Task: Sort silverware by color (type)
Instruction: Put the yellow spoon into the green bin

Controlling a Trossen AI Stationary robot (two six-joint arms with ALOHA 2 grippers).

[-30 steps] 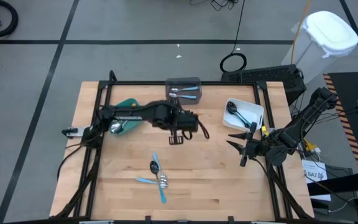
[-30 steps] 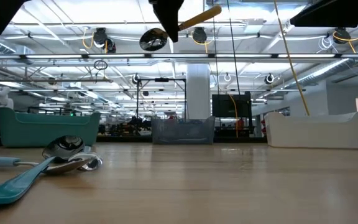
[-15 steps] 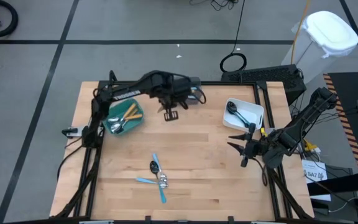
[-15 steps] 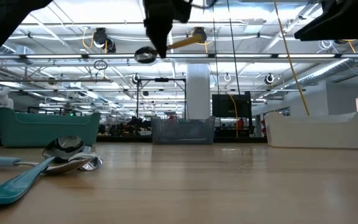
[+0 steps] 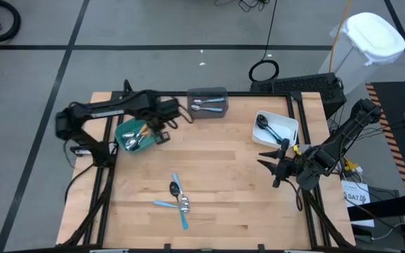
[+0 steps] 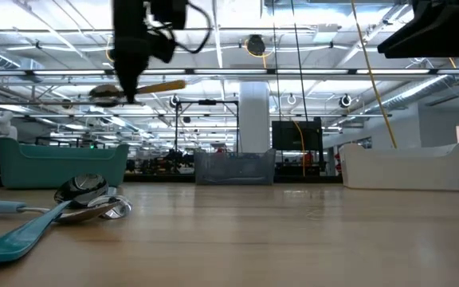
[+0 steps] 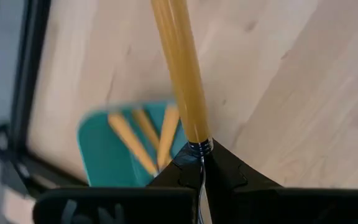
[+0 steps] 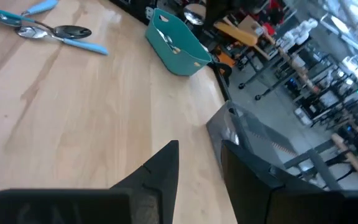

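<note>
The orange-handled spoon [image 7: 180, 74], pinched tight in the left tool [image 7: 202, 155], has swung from the frame's upper centre to over the teal bin [image 5: 126, 143] at upper left, so its drop looks near. Three pieces [image 5: 176, 199] wait at lower centre of the bench [image 5: 223, 190]. The right tool [image 5: 268, 169], half-spread and empty, waits at the right.

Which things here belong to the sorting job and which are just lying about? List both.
Job:
- orange-handled spoon, held above the teal bin by the left gripper
- teal bin with orange-handled pieces
- grey bin
- white bin
- loose silverware still on the table

Lying about:
- white lidded container on the floor
- cable coil
</note>
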